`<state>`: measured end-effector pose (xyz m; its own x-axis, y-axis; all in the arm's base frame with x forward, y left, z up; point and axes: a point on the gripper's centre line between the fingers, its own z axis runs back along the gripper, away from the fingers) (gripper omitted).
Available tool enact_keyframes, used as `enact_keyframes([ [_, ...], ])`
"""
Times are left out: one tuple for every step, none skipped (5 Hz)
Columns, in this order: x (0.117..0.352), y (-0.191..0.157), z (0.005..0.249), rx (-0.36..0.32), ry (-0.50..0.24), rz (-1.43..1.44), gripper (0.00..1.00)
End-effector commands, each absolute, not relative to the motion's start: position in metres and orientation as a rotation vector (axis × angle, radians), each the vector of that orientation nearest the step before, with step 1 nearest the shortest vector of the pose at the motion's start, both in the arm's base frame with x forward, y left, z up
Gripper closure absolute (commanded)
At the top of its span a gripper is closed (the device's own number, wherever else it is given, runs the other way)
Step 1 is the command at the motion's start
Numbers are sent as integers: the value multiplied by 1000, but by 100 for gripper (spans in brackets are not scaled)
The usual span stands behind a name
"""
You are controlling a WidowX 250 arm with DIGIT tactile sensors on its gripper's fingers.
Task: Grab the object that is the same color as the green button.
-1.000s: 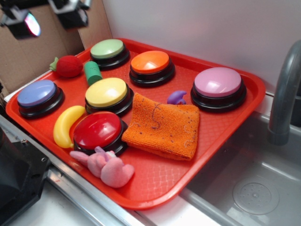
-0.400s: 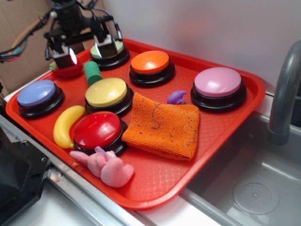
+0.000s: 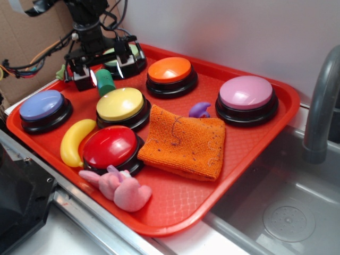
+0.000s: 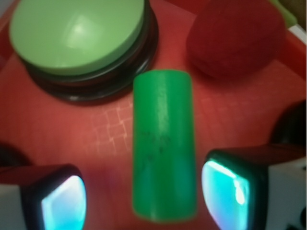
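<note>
Behind the gripper (image 3: 101,76), the green button (image 3: 112,59) hides partly.

white wall (image 3: 239,32); steel sink (image 3: 287,212) | grey faucet (image 3: 321,106); cardboard (image 3: 32,37)

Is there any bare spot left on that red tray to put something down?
Yes: the tray's near corner, between the orange cloth, the pink plush toy and the rim. A smaller strip lies between cloth and pink button. The far-left is crowded, where the hand straddles the green cylinder.
</note>
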<state>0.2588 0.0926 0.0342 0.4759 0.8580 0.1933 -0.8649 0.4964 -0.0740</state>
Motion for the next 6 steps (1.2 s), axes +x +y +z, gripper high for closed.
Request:
enact_keyframes([
  [267,120,26,10,-251,1093,0],
  [269,118,24,-2,-247,1074,86],
  [267,115,28,-13,-250,1073,100],
  [266,112,38,-22,-254,1054,100],
  [266,105,75,-8,-268,938,100],
  [262,95,107,-25,-256,785,100],
])
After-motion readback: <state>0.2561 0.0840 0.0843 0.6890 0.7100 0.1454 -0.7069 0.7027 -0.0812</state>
